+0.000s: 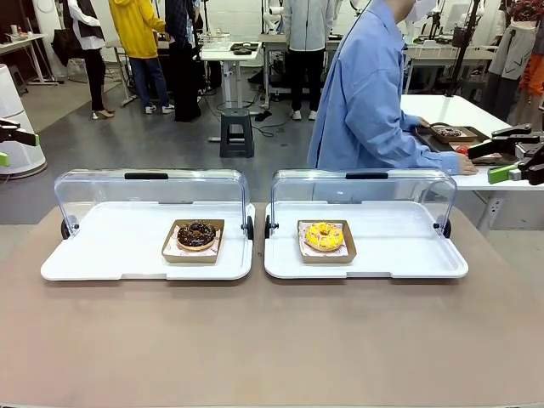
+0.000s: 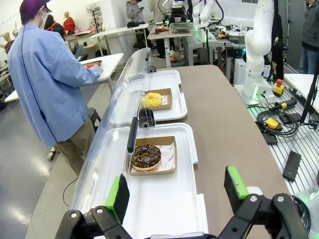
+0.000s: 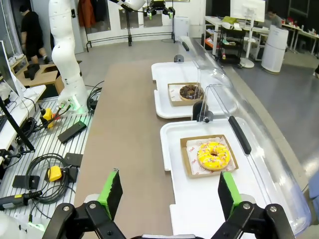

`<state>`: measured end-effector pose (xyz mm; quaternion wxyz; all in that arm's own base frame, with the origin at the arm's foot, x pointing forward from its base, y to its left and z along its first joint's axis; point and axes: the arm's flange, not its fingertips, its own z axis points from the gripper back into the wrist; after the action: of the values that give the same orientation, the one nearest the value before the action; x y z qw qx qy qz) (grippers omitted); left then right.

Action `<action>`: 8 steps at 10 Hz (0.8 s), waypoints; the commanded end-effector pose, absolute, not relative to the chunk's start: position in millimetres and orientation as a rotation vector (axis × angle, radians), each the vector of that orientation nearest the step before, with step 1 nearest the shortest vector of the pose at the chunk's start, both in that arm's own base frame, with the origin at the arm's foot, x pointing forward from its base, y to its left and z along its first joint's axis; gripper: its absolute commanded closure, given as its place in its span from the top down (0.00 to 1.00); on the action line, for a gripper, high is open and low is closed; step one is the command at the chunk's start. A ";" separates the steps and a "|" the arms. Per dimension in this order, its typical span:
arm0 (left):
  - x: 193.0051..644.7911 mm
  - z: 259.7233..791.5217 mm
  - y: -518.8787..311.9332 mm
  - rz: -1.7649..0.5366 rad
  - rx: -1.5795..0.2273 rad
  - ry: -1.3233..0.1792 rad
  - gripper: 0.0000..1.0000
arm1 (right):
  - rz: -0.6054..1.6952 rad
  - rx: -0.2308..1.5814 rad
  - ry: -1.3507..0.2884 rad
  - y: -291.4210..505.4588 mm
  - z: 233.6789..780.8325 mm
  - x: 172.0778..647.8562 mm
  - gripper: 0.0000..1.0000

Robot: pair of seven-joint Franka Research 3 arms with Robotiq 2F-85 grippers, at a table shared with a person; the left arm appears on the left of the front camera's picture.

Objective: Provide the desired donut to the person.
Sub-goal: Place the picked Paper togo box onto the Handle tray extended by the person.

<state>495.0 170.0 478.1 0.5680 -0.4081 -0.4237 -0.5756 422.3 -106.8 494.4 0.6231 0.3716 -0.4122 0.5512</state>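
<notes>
A chocolate donut (image 1: 196, 235) sits in a cardboard tray on the left white tray (image 1: 102, 251). On the right white tray (image 1: 408, 251) a yellow sprinkled donut (image 1: 324, 236) sits the same way. Both clear lids stand open. The person (image 1: 374, 93) in a light blue shirt stands behind the right tray, turned towards a side table. My left gripper (image 1: 10, 146) hangs open at the far left and my right gripper (image 1: 495, 161) open at the far right, both clear of the trays. The left wrist view has the chocolate donut ahead of the left gripper (image 2: 177, 191). In the right wrist view the right gripper (image 3: 169, 191) is well away from the yellow donut (image 3: 214, 155).
The person's hand rests by a dark tray (image 1: 450, 133) on the white side table (image 1: 459, 110) at the far right. The brown tabletop (image 1: 272, 340) lies bare in front of the trays. Cables and a robot base (image 2: 261, 74) sit beyond the table's edge.
</notes>
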 end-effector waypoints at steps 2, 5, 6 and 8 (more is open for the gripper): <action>494.7 479.2 168.9 -1.339 -0.947 -1.014 1.00 | 1.262 0.855 -0.952 -106.4 493.2 420.5 1.00; 494.7 479.2 168.9 -1.339 -0.947 -1.014 1.00 | 1.262 0.855 -0.952 -106.4 493.2 420.5 1.00; 494.7 479.2 168.9 -1.339 -0.947 -1.014 1.00 | 1.262 0.855 -0.952 -106.4 493.2 420.5 1.00; 494.7 479.2 168.9 -1.339 -0.947 -1.014 1.00 | 1.262 0.855 -0.952 -106.4 493.2 420.5 1.00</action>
<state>495.0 170.0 478.1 0.5680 -0.4081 -0.4237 -0.5756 422.0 -108.2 494.5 0.6242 0.3707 -0.4127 0.5502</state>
